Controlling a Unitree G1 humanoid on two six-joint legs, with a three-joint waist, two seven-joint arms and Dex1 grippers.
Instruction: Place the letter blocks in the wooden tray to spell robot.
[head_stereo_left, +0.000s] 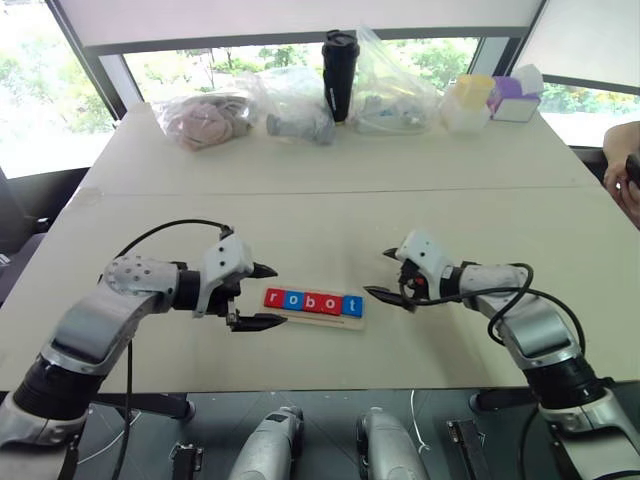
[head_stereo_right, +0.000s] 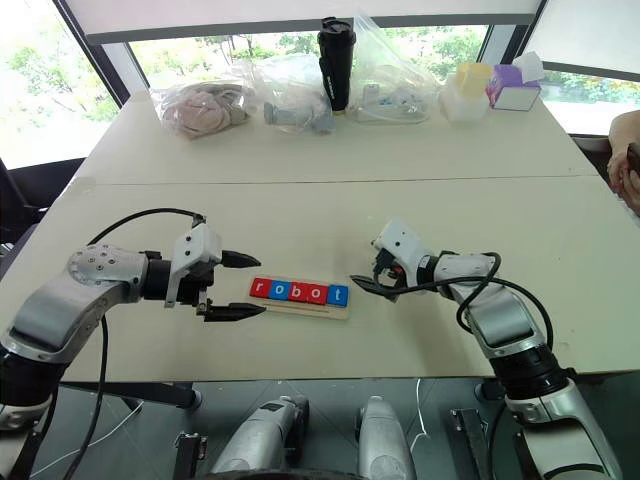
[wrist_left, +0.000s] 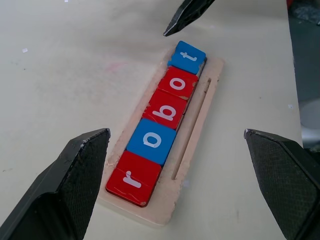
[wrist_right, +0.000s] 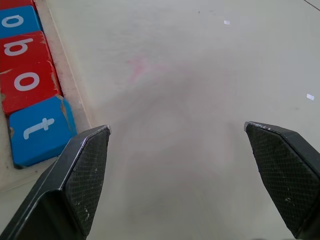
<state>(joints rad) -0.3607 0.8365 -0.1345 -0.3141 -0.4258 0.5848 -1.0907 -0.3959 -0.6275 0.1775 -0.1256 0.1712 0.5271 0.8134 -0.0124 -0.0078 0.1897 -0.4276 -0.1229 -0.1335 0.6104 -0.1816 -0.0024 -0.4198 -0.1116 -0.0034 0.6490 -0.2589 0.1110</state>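
Table (head_stereo_left: 330, 210), wooden tray (head_stereo_left: 355, 320), letter blocks (head_stereo_left: 313, 302)

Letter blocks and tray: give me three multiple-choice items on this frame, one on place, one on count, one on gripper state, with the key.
1. Where are the letter blocks?
A. Scattered on the table
B. In a row on the wooden tray
C. In the right gripper

2. How many blocks are blue?
A. One
B. Two
C. Three

3. How do the left gripper and right gripper stand?
A. Both open, holding nothing
B. Left shut on a block
C. Right shut on the tray

Key: 1 B, the tiles read r, o, b, o, t along the tray. 2 B, the first o and the t are blue. 3 A, both pairs of fingers are spread with nothing between them.
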